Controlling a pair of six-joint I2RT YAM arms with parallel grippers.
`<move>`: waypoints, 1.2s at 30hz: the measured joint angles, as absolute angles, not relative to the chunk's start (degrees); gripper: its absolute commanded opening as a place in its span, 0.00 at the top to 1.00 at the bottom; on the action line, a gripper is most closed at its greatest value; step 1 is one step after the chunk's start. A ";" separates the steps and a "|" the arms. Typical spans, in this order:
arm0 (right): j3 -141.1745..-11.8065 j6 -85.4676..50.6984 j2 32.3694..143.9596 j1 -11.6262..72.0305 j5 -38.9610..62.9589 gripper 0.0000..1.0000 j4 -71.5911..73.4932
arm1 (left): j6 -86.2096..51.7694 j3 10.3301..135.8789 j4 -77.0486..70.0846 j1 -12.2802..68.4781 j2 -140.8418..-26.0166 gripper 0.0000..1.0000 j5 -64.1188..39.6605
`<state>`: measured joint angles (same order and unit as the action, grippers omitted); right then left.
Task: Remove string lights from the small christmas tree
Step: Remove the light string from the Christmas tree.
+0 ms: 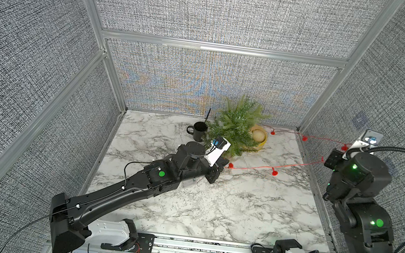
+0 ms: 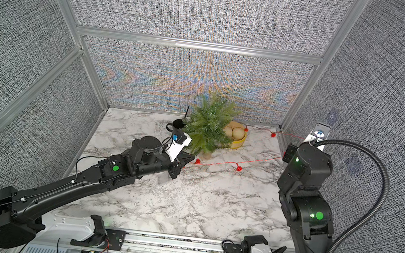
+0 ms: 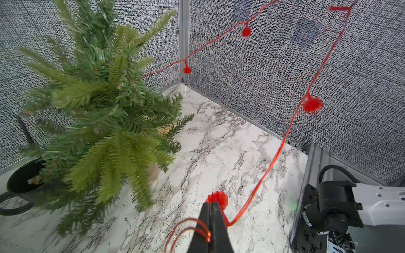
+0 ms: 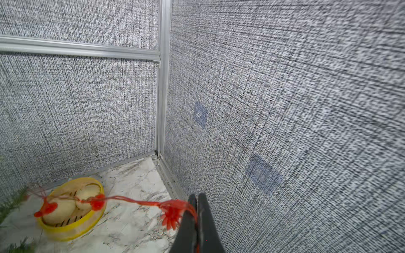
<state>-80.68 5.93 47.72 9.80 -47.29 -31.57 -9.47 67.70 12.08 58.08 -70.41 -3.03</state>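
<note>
You're clamping the lights (image 3: 312,104) at two spots right now. Your left gripper (image 3: 211,204) is sitting low, just in front of the tree (image 1: 235,126). Its thin black jaws are pressing fully together on the red-copper wire. A spiky round red bulb (image 3: 218,198) is poking out right past the tips, and a couple of loose wire loops are curling off the side of the jaws.

Your right gripper (image 4: 196,198) is hanging raised, well away from the tree on the right arm's side and close to the woven grey wall (image 4: 285,109). It's also pinching all the way shut on the wire, with another bulb bunching up right against its tips.

The lights are stretching out in two runs. One thin strand is going from the left gripper over the glossy marble table (image 1: 212,212) up to the right gripper, with bulbs dangling along it. The other is running from the right gripper back towards the tree. On the way it's passing over the round yellow basket (image 4: 72,232) of smooth pale buns (image 4: 61,210) that's sitting right beside the tree on the right arm's side. That end is disappearing behind the droopy green needle branches, so I can't tell whether it's catching on anything there.

The black mug (image 1: 199,132) is sitting right beside the tree on the left arm's side, with a thin dark stick standing in it and needles reaching over towards its rim.
</note>
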 measured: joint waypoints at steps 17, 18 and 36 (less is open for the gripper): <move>-74.17 0.14 50.57 9.82 -43.59 1.00 -42.13 | -9.39 67.88 11.25 58.26 -70.28 1.00 -1.32; -73.43 -0.62 51.05 9.82 -42.85 1.00 -42.78 | -9.21 67.70 11.25 58.24 -69.95 1.00 -0.93; -54.57 -20.12 64.93 8.93 -7.46 0.31 -37.71 | -9.04 66.17 10.28 58.26 -74.11 1.00 0.93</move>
